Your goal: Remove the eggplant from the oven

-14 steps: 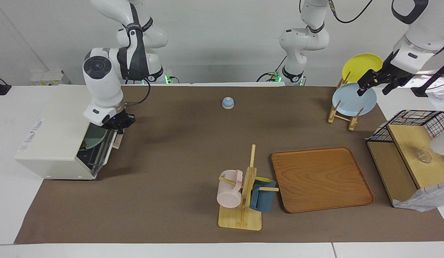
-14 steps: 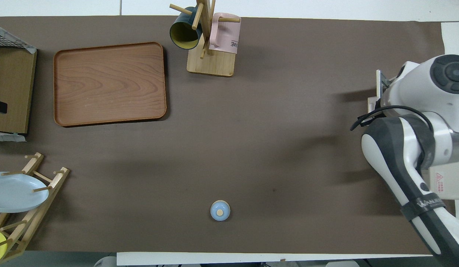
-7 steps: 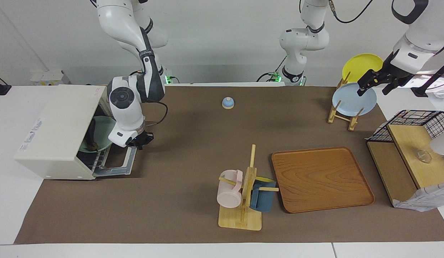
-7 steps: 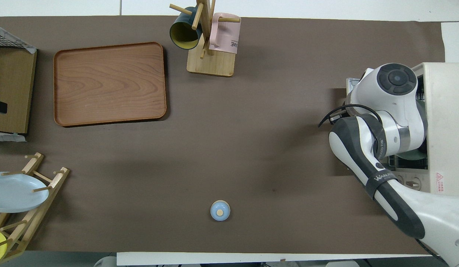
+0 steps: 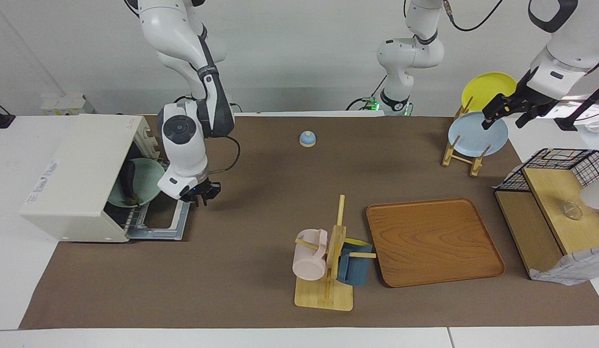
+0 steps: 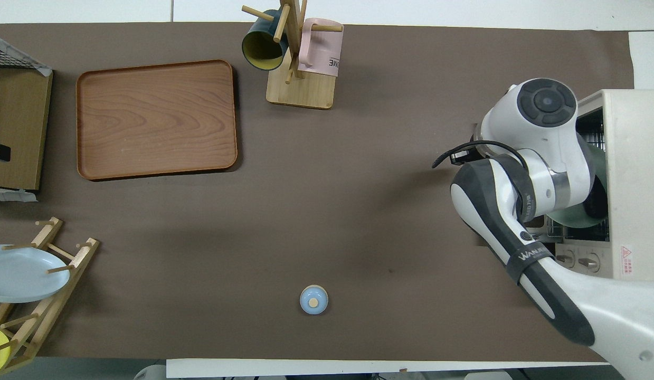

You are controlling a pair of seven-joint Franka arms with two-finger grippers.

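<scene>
A: Where is the small, dark purple, glossy curved eggplant [image 5: 126, 180] sitting?

B: It is lying on a pale green plate [image 5: 143, 180] inside the boxy cream-white toaster oven [image 5: 81, 176], on the wire rack. The glass door [image 5: 168, 223] is lying flat in front of the oven.

A: And the right gripper [image 5: 200, 192]?

B: It is hanging just over the outer edge of that open door, holding nothing. I cannot tell how its fingers are set.

A: The other arm?

B: The left gripper [image 5: 503, 115] is waiting up by the wooden dish rack [image 5: 458, 153] with the light blue plate [image 5: 474, 138], well away from the oven; its fingers look spread apart and empty.

A: How will the eggplant be handling, you think?

B: Light, I would guess, and fairly firm, but the skin is shiny, so it is likely slippery. It is curved and slender, so I would be gripping across the thick middle rather than near the greenish stem tip, and squeezing gently.

A: Any trouble coming?

B: The plate could be sliding on the rack if the fingers nudge its rim, and the oven opening looks tight for the wrist.
</scene>
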